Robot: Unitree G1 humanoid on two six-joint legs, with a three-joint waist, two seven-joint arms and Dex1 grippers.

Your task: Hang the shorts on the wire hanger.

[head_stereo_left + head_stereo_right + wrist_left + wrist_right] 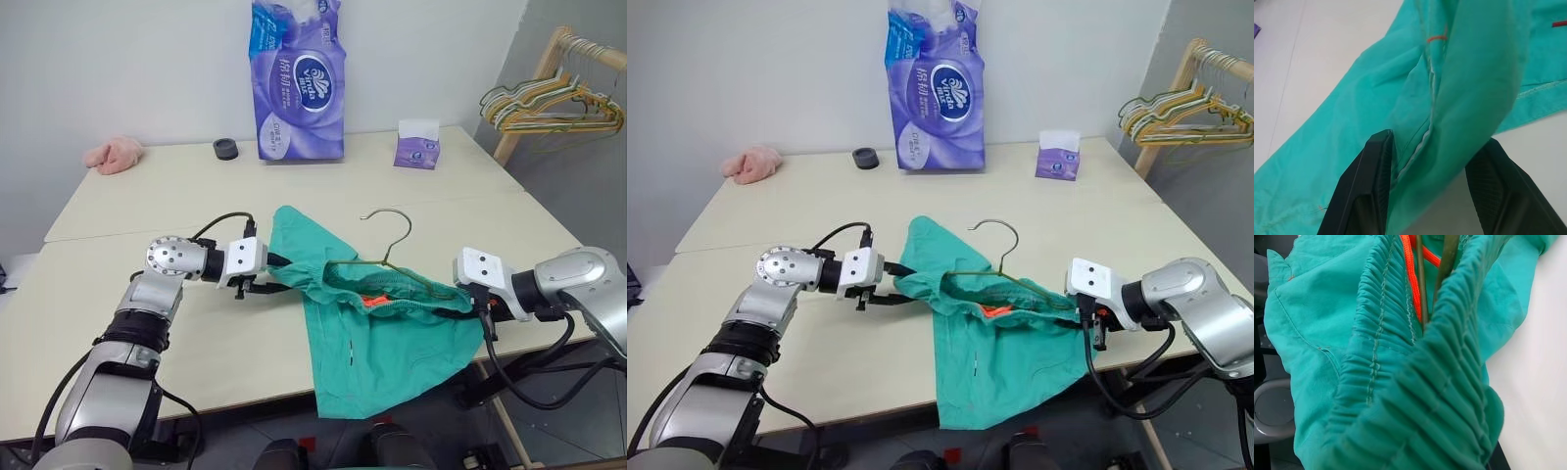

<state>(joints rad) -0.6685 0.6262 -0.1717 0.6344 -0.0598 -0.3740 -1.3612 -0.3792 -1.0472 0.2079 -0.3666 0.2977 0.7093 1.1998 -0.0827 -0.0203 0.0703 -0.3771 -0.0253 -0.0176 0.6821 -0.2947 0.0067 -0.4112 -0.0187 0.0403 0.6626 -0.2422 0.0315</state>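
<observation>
The teal-green shorts (382, 343) lie at the table's front edge, and their lower part hangs off it. The thin olive wire hanger (397, 240) has its hook up in the air, while its lower wire runs inside the gathered waistband (1421, 279). My left gripper (279, 274) is at the shorts' left corner. It is open, with a fold of fabric between its black fingers (1366, 191). On the other side, my right gripper (465, 304) is shut on the right end of the waistband, beside the hanger's wire.
A purple tissue pack (297, 83), a small tissue box (418, 145), a black round object (226, 149) and a pink cloth lump (113, 155) sit along the back of the table (147, 215). A wooden rack with several hangers (554, 103) stands at the far right.
</observation>
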